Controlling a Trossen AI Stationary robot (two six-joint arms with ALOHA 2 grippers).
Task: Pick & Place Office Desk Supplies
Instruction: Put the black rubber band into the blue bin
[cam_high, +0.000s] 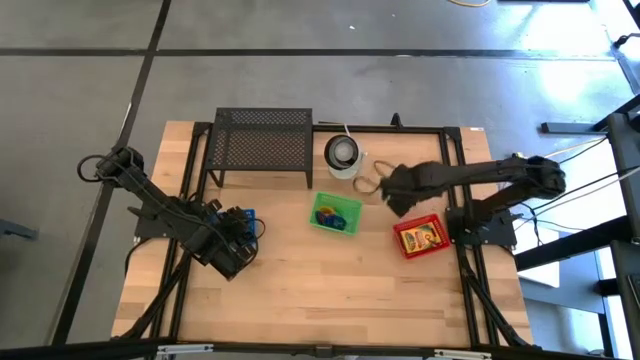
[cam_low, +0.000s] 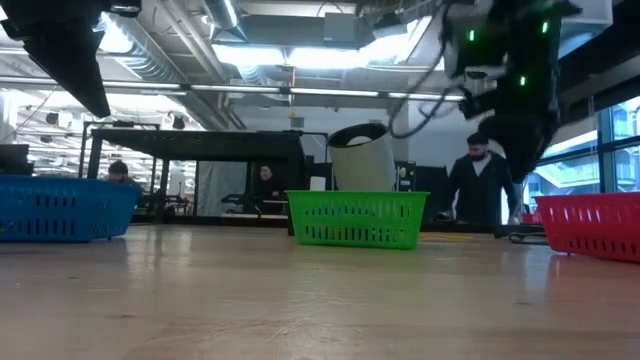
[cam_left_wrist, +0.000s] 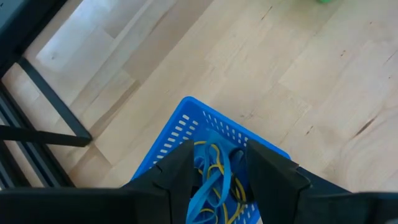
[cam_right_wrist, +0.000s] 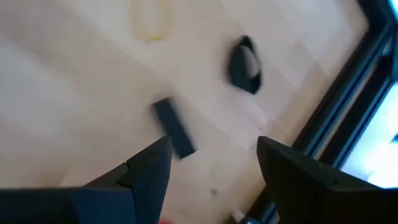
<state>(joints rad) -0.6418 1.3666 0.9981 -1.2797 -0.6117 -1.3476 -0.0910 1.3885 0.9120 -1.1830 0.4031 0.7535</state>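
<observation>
On the wooden counter (cam_high: 330, 280), three small baskets: blue (cam_high: 243, 219) under the left claw (cam_left_wrist: 216, 180), green (cam_high: 334, 213) at centre, red (cam_high: 420, 236) on the right holding a crayon-type box (cam_high: 424, 236) whose print is unreadable. Left claw open above blue and yellow loops (cam_left_wrist: 211, 177). Right claw (cam_right_wrist: 214, 165) open, empty, above a black clip (cam_right_wrist: 244, 64) and a dark bar (cam_right_wrist: 174, 127) lying diagonally.
</observation>
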